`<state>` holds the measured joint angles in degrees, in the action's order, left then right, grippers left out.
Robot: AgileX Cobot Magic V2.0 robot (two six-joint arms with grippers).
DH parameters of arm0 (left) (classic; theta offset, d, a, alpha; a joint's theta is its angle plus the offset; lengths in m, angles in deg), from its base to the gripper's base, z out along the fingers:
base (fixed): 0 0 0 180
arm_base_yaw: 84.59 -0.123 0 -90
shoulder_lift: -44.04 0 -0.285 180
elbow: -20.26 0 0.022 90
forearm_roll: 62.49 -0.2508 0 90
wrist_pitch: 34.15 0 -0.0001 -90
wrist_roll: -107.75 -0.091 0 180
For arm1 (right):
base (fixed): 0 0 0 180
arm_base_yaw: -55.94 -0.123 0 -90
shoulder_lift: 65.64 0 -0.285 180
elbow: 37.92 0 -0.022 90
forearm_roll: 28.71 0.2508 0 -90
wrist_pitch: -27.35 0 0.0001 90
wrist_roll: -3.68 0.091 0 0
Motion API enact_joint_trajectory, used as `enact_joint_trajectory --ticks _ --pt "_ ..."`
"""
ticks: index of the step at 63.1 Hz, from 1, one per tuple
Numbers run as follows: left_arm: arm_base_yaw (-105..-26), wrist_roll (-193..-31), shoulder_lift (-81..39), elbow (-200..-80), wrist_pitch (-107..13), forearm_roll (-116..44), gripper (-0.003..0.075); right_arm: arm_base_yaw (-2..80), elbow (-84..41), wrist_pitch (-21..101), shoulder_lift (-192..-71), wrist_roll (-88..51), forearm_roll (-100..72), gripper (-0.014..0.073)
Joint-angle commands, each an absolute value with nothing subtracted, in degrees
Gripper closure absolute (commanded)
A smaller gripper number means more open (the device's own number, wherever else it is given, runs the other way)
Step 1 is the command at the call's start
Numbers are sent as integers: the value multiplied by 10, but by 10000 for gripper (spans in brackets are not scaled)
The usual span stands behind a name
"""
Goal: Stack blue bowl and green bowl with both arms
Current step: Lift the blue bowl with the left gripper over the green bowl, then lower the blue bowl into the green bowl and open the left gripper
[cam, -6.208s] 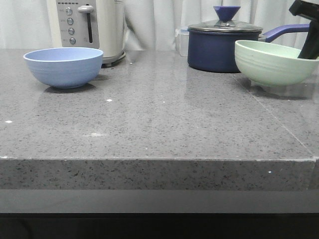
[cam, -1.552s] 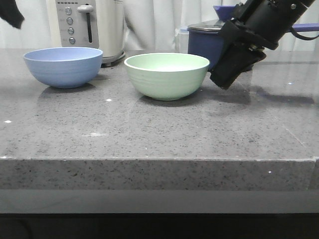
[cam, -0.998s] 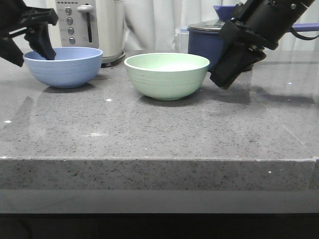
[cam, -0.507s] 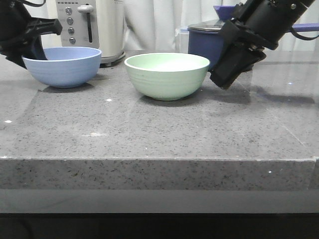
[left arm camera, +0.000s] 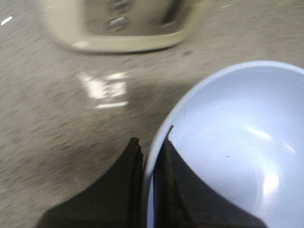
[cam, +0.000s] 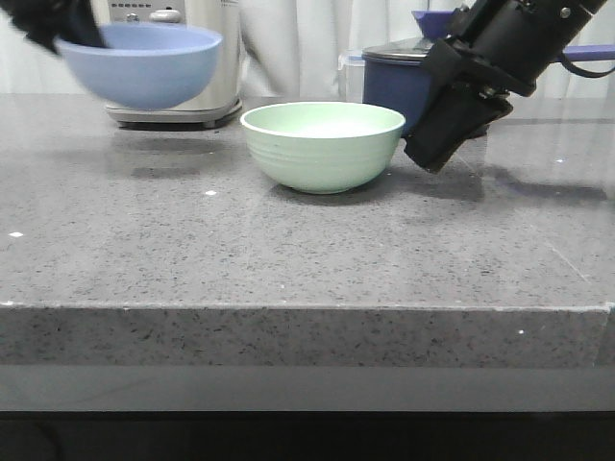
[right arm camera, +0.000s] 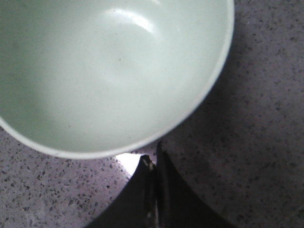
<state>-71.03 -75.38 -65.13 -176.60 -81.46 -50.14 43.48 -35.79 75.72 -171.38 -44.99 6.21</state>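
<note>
Blue bowl (cam: 140, 64): one, lifted clear of the grey counter (cam: 288, 240), in front of the toaster (cam: 183, 58), likely for carrying to the other bowl.
Left gripper (left arm camera: 151, 156): fingers pinch the blue bowl's rim, one inside, one outside.
Green bowl (cam: 322, 144): one, upright and empty at mid-counter, seemingly the stack's base.
Right gripper (right arm camera: 153, 166): fingers together, holding nothing, parked just beside the green bowl, out of the way.
Saucepan (cam: 408, 72): one, lidded, behind.

Blue bowl (cam: 144, 64) airborne at far left, upright, rim pinched by left gripper (left arm camera: 151, 161), slightly motion-blurred. Green bowl (cam: 322, 145) upright on tabletop (cam: 288, 250) mid-scene, empty, a small gap to the right of blue one.
</note>
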Motion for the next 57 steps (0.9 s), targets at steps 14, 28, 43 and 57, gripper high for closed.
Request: enact_joint_trajectory --ticks 14,28,43,57 --pt "-595 -753 -641 -1872 -816 -487 740 436 -370 750 -1690 -456 84 657" --pt "-550 -753 -688 -1906 -827 -487 740 436 -370 750 -1690 -456 84 657" --pt "-532 -753 -718 -1907 -829 -483 740 436 -370 750 -1690 -456 84 657" --pt "-532 -753 -726 -1907 -828 -501 740 436 -370 750 -1690 -456 84 657"
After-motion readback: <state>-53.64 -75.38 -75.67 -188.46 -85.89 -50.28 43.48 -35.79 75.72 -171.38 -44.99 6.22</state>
